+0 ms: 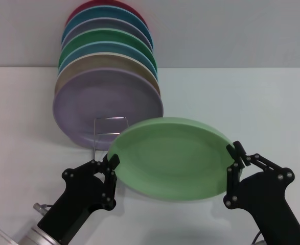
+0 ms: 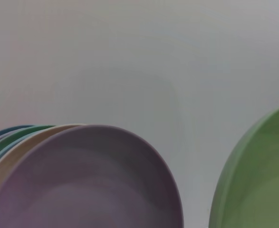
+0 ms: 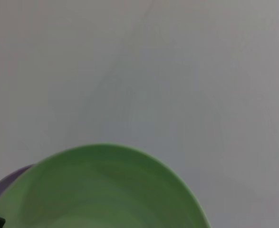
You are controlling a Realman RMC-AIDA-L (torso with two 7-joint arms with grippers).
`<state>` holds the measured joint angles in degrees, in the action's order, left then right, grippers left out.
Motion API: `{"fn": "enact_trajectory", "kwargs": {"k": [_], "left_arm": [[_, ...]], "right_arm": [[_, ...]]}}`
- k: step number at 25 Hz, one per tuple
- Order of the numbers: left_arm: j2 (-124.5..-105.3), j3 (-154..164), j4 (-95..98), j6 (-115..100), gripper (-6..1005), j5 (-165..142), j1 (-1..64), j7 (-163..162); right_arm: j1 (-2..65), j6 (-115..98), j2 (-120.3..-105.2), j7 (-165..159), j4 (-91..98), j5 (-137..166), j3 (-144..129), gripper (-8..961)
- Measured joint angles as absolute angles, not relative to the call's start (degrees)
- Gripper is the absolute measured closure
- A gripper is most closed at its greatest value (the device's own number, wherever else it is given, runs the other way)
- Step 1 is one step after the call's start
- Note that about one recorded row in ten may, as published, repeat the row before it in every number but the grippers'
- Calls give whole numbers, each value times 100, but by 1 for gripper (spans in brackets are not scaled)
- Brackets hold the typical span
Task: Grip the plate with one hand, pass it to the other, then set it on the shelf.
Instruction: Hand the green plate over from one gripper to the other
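The light green plate [image 1: 172,155] hangs tilted above the table, between my two grippers. My left gripper [image 1: 112,167] is closing on its left rim. My right gripper [image 1: 235,159] is closed on its right rim. The plate also shows in the left wrist view [image 2: 260,185] and in the right wrist view [image 3: 106,190]. The wire rack [image 1: 110,124] stands just behind the plate, its front loop bare. Neither wrist view shows its own fingers.
Several plates stand on edge in the rack at the back left, with the lilac plate [image 1: 106,104] foremost; it also shows in the left wrist view [image 2: 82,183]. The white table [image 1: 252,102] stretches to the right, and a grey wall [image 1: 231,30] is behind.
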<state>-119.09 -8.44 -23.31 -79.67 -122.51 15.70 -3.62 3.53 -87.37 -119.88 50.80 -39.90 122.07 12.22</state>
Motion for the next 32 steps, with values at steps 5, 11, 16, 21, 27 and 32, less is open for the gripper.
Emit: {"fn": "enact_trajectory", "kwargs": {"k": [5,11,16,21,27,32], "left_arm": [[-11906,-840,-2330,-7966,945,-12263,1582,-361],[-11908,-848,-2330,-7965,958,-12262,1586,-352],[-11908,-857,-2328,-7980,959,-12233,1553,-343],[-11907,-955,-2356,-8036,959,-12250,1492,-342],[-11888,-1089,-2345,-8232,961,-12249,1348,-344],[-11861,-1297,-2279,-8595,963,-12239,1145,-391]], "right_arm": [[366,-8729,-11988,5080,-3990,12206,1225,940],[377,-8725,-11988,5081,-3990,12206,1224,940],[450,-8760,-11987,5084,-3917,12252,1119,940],[532,-8689,-11984,5070,-3863,12241,1048,912],[496,-8736,-11974,5073,-3883,12245,1041,789],[462,-8973,-11957,5074,-3876,12265,814,667]]}}
